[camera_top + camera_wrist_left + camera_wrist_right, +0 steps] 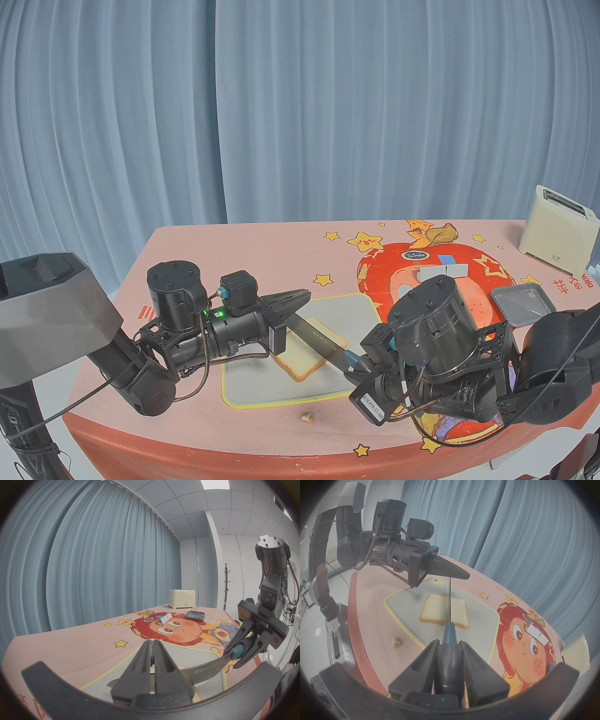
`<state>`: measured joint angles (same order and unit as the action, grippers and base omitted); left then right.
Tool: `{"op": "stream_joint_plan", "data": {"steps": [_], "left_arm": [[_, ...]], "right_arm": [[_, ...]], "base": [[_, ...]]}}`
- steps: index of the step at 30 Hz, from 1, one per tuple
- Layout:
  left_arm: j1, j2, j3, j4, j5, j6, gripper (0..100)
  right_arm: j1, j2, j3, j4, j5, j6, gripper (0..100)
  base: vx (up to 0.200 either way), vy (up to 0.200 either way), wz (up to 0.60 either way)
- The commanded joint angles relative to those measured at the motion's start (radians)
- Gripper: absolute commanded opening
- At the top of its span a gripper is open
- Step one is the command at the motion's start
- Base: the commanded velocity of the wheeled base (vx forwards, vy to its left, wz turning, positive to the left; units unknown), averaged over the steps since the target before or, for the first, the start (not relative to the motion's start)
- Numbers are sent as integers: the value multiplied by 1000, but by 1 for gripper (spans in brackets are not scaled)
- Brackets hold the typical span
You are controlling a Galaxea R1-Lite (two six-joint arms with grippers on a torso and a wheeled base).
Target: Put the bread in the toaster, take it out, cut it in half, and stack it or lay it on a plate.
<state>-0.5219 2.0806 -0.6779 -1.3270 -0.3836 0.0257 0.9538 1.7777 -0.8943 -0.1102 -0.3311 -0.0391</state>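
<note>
Knife (pixel 320 342) clamped by handle in my right gripper (pixel 353 369); blade runs over middle of bread (pixel 300 364) on cutting board (pixel 253 382), pointing toward my left gripper (pixel 303 294), fingers pinched shut, empty, above blade tip.

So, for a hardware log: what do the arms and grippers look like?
Both arms are black with round drum joints. Left gripper and right gripper have tapered wedge fingers. Thin cables loop at the wrists; the right carries a white label.

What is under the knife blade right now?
The bread lies under the knife blade, on the cutting board. The left gripper covers the blade's far end, so whether it has cut in is hidden.
</note>
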Motion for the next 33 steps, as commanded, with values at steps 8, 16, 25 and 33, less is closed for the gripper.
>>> {"op": "stream_joint_plan", "data": {"steps": [8, 16, 25, 33], "left_arm": [[0, 36, -3, -1, 0, 2, 0], [-15, 47, 0, -1, 2, 3, 0], [-21, 39, -3, -3, 2, 2, 0], [-23, 29, -8, -4, 3, 2, 0]], "right_arm": [[0, 2, -5, 0, -5, -1, 0], [0, 2, -3, 0, -5, 2, 0], [0, 11, 9, 0, -5, 7, 0], [0, 14, 5, 0, -8, 8, 0]], "base": [[0, 0, 0], [0, 0, 0], [0, 0, 0], [0, 0, 0]]}}
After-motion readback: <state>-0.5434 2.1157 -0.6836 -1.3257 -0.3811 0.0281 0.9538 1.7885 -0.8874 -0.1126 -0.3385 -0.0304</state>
